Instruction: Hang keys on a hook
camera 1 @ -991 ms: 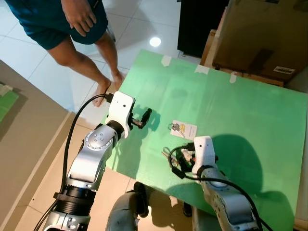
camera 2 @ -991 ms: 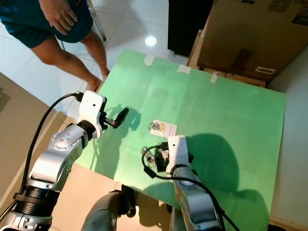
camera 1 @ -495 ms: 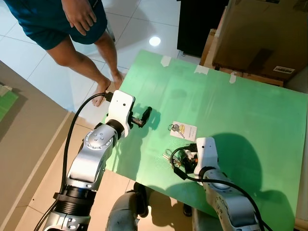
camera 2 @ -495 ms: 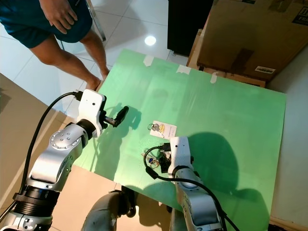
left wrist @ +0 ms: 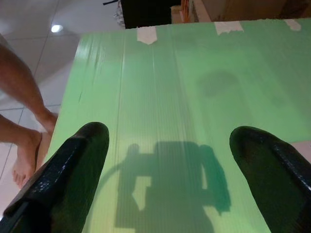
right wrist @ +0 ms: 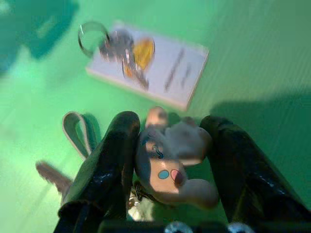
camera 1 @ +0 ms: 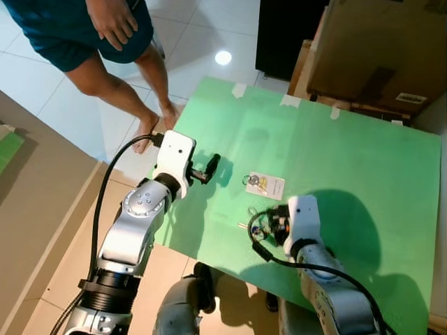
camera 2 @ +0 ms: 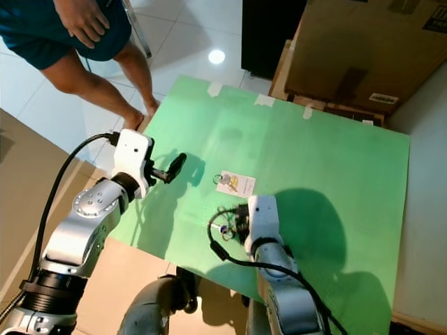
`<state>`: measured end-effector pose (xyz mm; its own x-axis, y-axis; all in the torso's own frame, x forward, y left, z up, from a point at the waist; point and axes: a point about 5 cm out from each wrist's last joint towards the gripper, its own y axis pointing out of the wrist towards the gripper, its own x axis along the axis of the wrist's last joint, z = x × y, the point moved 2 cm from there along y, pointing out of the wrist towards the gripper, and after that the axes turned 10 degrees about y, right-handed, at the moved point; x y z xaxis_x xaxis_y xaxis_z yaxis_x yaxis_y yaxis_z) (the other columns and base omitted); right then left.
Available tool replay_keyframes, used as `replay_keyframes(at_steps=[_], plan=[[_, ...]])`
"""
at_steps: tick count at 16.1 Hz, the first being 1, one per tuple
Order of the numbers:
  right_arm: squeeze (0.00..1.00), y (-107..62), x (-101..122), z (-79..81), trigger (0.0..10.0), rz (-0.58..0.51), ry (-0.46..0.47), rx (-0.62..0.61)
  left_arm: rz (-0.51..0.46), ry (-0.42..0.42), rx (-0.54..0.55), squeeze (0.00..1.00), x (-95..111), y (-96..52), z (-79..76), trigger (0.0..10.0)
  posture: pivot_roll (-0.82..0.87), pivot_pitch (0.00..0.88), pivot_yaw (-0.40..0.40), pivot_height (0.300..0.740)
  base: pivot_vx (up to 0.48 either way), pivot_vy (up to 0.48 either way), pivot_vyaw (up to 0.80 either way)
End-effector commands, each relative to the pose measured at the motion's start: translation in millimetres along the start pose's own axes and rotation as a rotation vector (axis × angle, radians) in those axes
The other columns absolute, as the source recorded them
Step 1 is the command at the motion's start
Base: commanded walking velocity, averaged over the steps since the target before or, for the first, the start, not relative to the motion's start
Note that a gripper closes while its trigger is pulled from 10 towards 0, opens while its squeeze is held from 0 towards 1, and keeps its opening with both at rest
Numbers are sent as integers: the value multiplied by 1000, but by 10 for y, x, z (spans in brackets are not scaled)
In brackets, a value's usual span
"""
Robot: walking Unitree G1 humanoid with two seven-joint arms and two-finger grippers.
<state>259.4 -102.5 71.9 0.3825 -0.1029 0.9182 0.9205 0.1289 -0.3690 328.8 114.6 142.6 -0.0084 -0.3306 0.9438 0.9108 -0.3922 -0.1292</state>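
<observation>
a robot looks down on a green board (camera 1: pixel 349 153) taped at its far edge, with a person's bare legs (camera 1: pixel 119 84) standing on the tiled floor beyond the left corner. the right gripper (right wrist: pixel 167 160) is low over the near part of the board, its two black fingers closed around a pale cartoon-figure charm (right wrist: pixel 172 155) that seems to belong to a key bunch; a grey loop (right wrist: pixel 77 131) and a blurred key blade trail beside it, so the keys are in this grip, likely pinched by the charm because it is the bulkiest part. just beyond lies a white card (camera 1: pixel 265 185) carrying a second set of keys (right wrist: pixel 121 51) with a ring and a yellow tag. the left gripper (left wrist: pixel 167 160) hovers over the board's left side with its fingers spread wide and nothing between them, apparently waiting. no hook can be made out anywhere, so where the keys must go is unclear. the held bunch is blurred and partly hidden by the fingers. cardboard boxes (camera 1: pixel 377 49) are cut off at the top
</observation>
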Motion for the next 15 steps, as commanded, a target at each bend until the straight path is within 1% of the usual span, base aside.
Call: replay_keyframes(at_steps=[1, 3, 4, 5, 9, 10, 11, 13, 14, 15], plan=[[0, -44, 63, 94, 0, -23, -12, 40, 11, -2, 4, 0, -32, -30, 12, 10000, -91, 377, 96, 740, 0, 0, 0], [0, -68, 175, 126, 0, -63, -6, 55, 10, -1, 4, 0, -28, -28, 16, 10000, -93, 378, 98, 740, 0, 0, 0], [0, -92, 305, 156, 0, -109, 1, 73, 9, -1, 6, 0, -21, -22, 24, 10000, -93, 378, 98, 740, 0, 0, 0], [0, -99, 367, 170, 0, -128, 3, 82, 8, -1, 6, 0, -21, -18, 27, 10000, -98, 377, 98, 740, 0, 0, 0], [0, -120, 520, 192, 0, -166, 8, 97, 7, -1, 4, 0, -19, -6, 26, 10000, -101, 374, 98, 740, 0, 0, 0], [0, -126, 599, 194, 0, -186, 2, 104, 8, -1, 3, 0, -25, 4, 22, 10000, -107, 368, 98, 740, 0, 0, 0], [0, -119, 650, 180, 0, -201, -1, 103, 10, -1, 3, 0, -32, 15, 20, 10000, -111, 360, 99, 740, 0, 0, 0], [0, -62, 774, 103, 0, -237, -15, 86, 14, -1, 12, 0, -51, 64, 31, 10000, -125, 329, 93, 740, 0, 0, 0], [0, -7, 951, 9, 0, -301, -55, 50, 9, 3, 37, 0, -36, 121, 69, 10000, -137, 298, 86, 740, 0, 0, 0], [0, 34, 1076, -60, 0, -335, -73, 26, 9, 10, 55, 0, -29, 162, 97, 10000, -141, 273, 76, 740, 0, 0, 0]])
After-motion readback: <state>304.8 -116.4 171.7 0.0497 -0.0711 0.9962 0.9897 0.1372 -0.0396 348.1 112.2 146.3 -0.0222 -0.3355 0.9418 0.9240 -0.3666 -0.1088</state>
